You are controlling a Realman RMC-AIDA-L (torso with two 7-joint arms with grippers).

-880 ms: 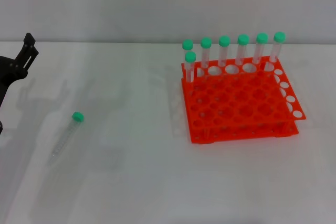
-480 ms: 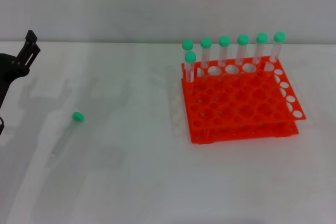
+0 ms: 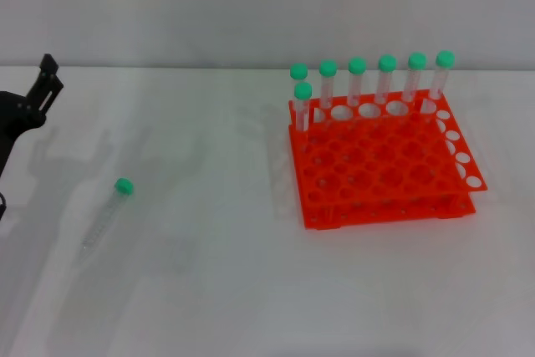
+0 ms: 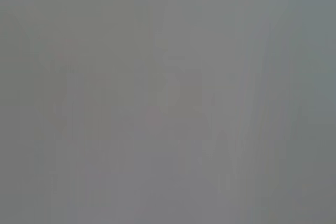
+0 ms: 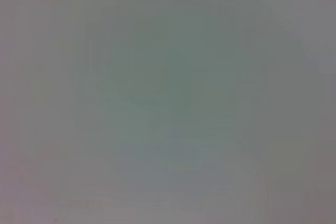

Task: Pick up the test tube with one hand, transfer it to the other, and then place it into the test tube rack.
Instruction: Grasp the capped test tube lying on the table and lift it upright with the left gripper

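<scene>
A clear test tube (image 3: 107, 215) with a green cap lies flat on the white table, left of centre, its cap toward the back. The orange-red rack (image 3: 380, 165) stands at the right with several green-capped tubes upright along its back row and one (image 3: 302, 106) at its back left corner. My left gripper (image 3: 43, 81) shows at the far left edge, raised above the table, behind and to the left of the lying tube and apart from it. My right gripper is out of view. Both wrist views show only a plain grey surface.
The white table (image 3: 217, 290) runs back to a pale wall. Faint shadows of the left arm fall on the table around the lying tube.
My left gripper has hardly moved at the left edge. The lying tube and the rack have not moved.
</scene>
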